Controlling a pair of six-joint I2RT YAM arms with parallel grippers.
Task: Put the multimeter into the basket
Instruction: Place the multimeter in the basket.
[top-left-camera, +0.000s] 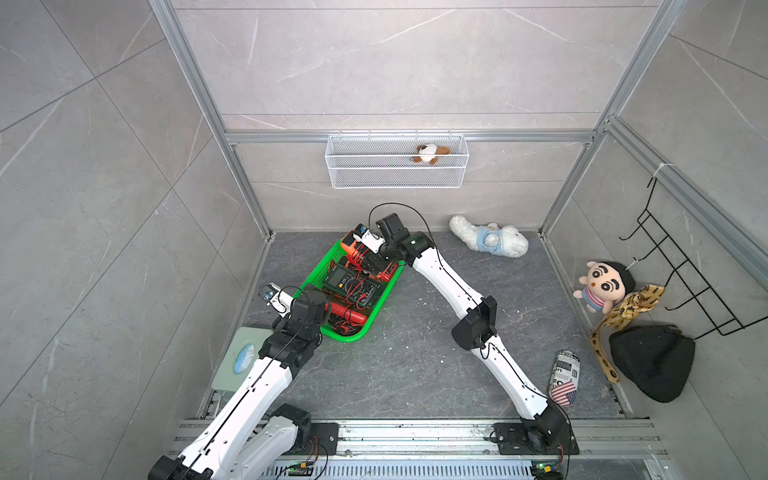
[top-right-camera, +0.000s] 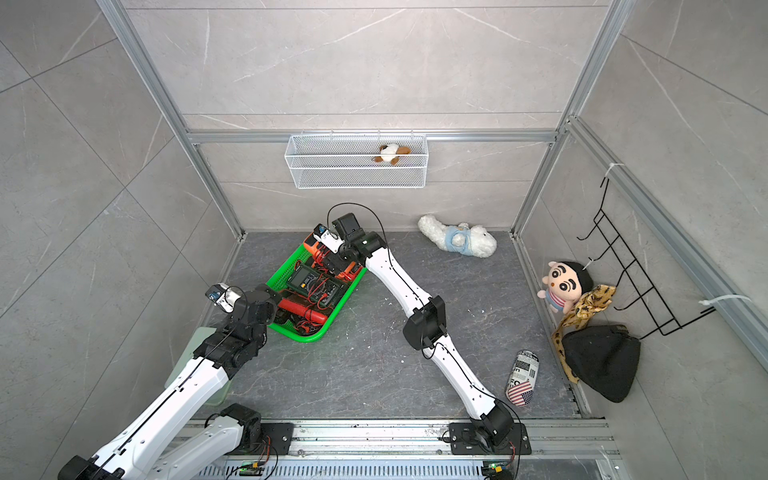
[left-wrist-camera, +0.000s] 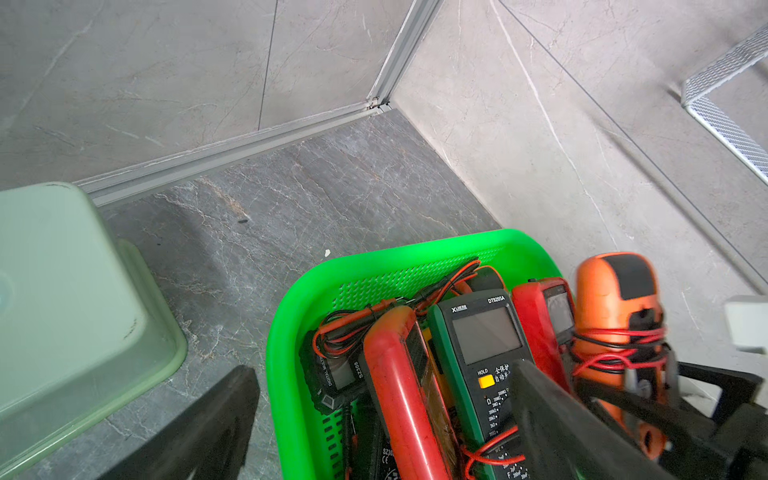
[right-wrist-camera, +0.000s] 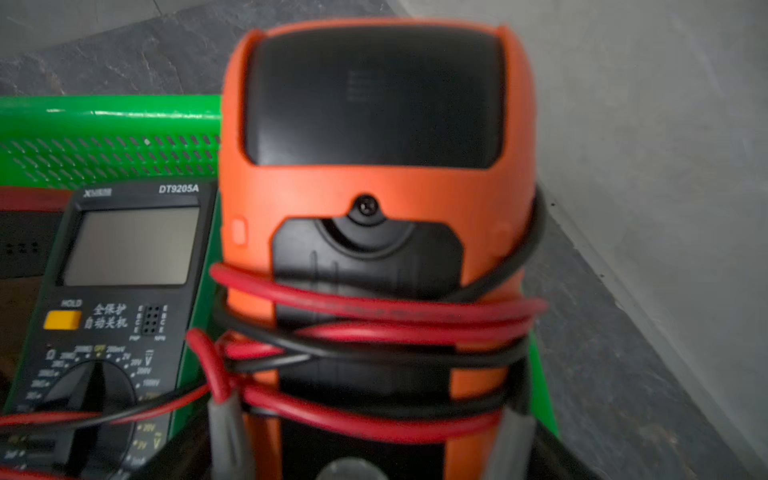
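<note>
My right gripper is shut on an orange multimeter wound with red and black leads. It holds the meter tilted over the far end of the bright green basket. Lying in the basket are a green multimeter, a red one and a black one. My left gripper hangs open over the basket's near end, one finger outside the rim, holding nothing.
A mint-green box sits at the near left by the wall. A white wire basket hangs on the back wall. A white plush, a doll, a black bag and a printed pouch lie to the right.
</note>
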